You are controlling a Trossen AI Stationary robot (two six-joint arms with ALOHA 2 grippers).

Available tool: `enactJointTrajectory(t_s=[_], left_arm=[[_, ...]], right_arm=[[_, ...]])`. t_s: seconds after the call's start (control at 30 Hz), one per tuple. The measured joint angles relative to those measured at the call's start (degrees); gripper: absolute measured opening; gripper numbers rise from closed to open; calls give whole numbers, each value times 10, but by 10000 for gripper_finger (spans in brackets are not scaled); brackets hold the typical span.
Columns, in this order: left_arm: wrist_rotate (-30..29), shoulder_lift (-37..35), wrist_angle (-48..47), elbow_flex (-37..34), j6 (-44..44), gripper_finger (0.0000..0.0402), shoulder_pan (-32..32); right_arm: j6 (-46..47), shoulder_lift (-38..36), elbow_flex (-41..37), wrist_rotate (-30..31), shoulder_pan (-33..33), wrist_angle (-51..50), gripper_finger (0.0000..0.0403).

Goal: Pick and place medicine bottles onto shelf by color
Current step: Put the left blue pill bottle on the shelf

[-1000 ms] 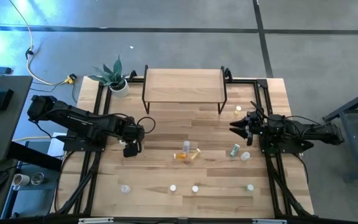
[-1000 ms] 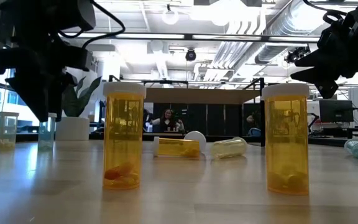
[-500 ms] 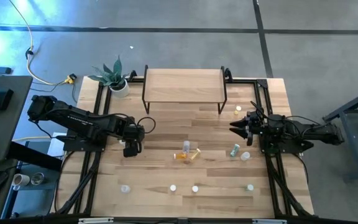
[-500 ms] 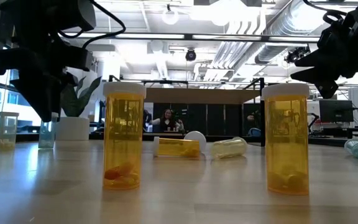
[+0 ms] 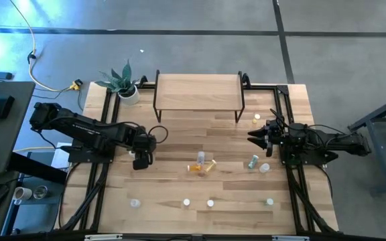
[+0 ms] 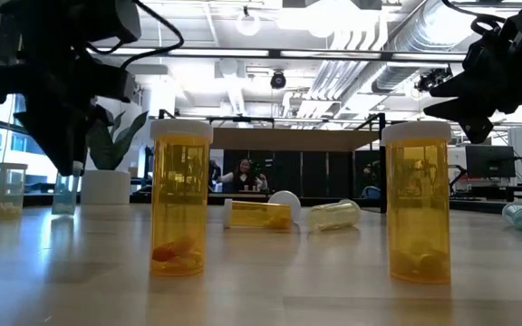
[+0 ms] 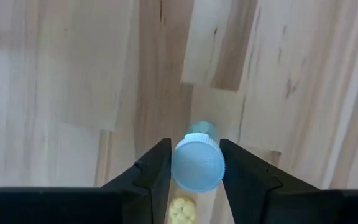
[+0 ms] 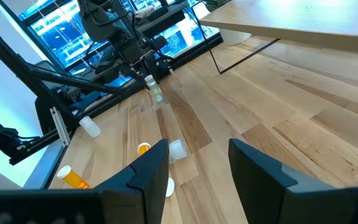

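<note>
Inspector: Medicine bottle status, high view?
Clerk: A small clear bottle with pale cap (image 5: pixel 139 161) stands under the left gripper (image 5: pixel 141 161) on the plank table (image 5: pixel 179 134); the low wooden shelf on black legs (image 5: pixel 198 92) carries no bottles.
Inspector: Low view?
Clerk: Two upright orange pill bottles (image 6: pixel 180 196) stand nearest.
Inspector: Left wrist?
Clerk: The fingers (image 7: pixel 154 171) are on either side of the bottle's cap, not clamped on it.
Inspector: Right wrist?
Clerk: The right gripper (image 8: pixel 197 163) is idle, fingers apart, holding nothing.
</note>
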Motion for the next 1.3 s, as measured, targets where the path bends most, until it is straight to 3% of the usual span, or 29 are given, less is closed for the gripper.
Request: enactJointTrajectory(t_s=[0.33,0.8,1.1,1.3], left_arm=[[-26,0,-79,138,17,116,46],[-159,14,-110,392,112,115,230],[-160,88,-108,533,144,115,355],[-123,153,-117,601,75,115,403]], right_arm=[[0,0,0,0,0,0,158],[0,0,0,0,0,0,158],[0,0,0,0,0,0,158],[0,0,0,0,0,0,158]])
